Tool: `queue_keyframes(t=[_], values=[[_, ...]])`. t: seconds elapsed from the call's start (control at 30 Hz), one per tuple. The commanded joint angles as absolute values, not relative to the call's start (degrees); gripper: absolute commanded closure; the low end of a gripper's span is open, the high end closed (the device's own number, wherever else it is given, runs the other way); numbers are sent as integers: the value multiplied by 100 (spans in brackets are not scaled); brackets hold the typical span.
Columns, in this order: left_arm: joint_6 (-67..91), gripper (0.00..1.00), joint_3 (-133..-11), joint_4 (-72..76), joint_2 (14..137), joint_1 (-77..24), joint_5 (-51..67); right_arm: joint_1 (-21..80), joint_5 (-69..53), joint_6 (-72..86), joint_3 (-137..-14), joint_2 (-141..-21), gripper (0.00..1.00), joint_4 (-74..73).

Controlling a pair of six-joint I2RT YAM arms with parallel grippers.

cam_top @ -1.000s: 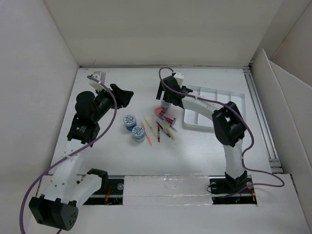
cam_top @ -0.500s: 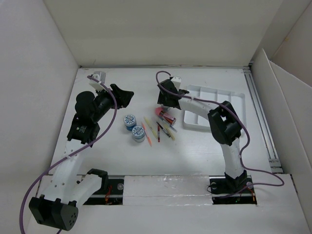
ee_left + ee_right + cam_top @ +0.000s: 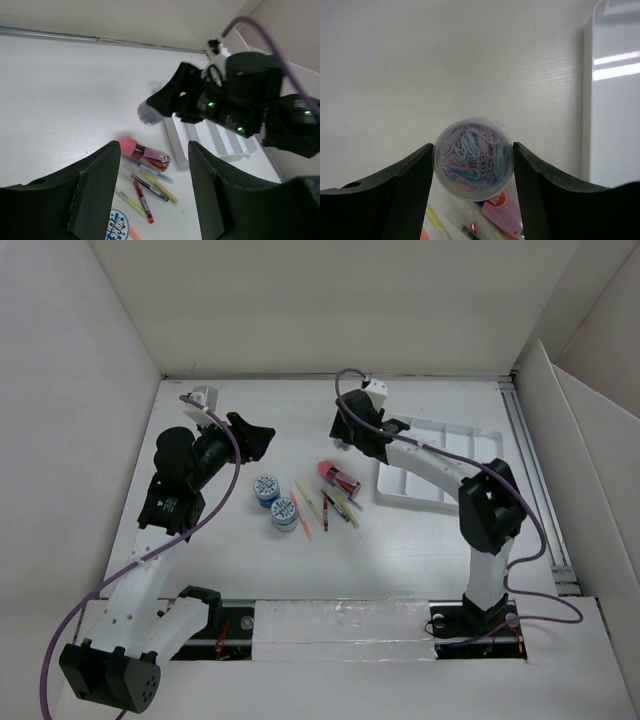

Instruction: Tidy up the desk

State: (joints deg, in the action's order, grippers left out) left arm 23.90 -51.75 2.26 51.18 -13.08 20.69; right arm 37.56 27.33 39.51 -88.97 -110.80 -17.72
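Note:
The desk [image 3: 400, 540] is a white tabletop inside white walls. My right gripper [image 3: 352, 432] is shut on a round clear tub of pastel paper clips [image 3: 473, 157] and holds it above the desk, left of the white compartment tray [image 3: 440, 465]. The tub also shows in the left wrist view [image 3: 147, 112]. My left gripper [image 3: 255, 435] is open and empty, held above the desk at the left. A pink pen pouch [image 3: 340, 477], several loose pens [image 3: 335, 505] and two blue round tins [image 3: 266, 487] lie in the middle.
The tray's left edge [image 3: 612, 100] is just right of the held tub. White walls close in the left, back and right. In the left wrist view the pouch [image 3: 145, 154] and pens [image 3: 147, 185] lie between my left fingers [image 3: 95, 190], far below them.
My right gripper has risen with the paper clip tub in it. The left arm has not moved.

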Motion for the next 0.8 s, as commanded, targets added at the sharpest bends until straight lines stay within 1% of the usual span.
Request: queue_keyframes(t=[0.0, 0.1, 0.23, 0.4, 0.53, 0.6, 0.77], values=[[2364, 48, -5291, 431, 5080, -1318, 2093, 3570, 3224, 3999, -8773, -10294, 42, -1037], [2373, 48, -5247, 430, 5045, -1318, 2153, 3385, 3278, 4069, -8518, -10038, 42, -923], [2391, 48, -5273, 457, 5045, -1318, 2118, 2752, 3296, 4315, -8096, -9704, 42, -1011], [2408, 48, -5229, 483, 4992, -1318, 2153, 1567, 3726, 4807, -7480, -9256, 43, -1107], [2443, 48, -5230, 492, 5080, -1318, 2250, 635, 3945, 5044, -6770, -8912, 43, -888], [2470, 48, -5247, 518, 5106, -1318, 2276, 48, 3868, 5176, -6645, -8877, 43, -791], [2514, 48, -5212, 580, 5159, -1318, 2373, -702, 3217, 5326, -6626, -9193, 43, -642]])
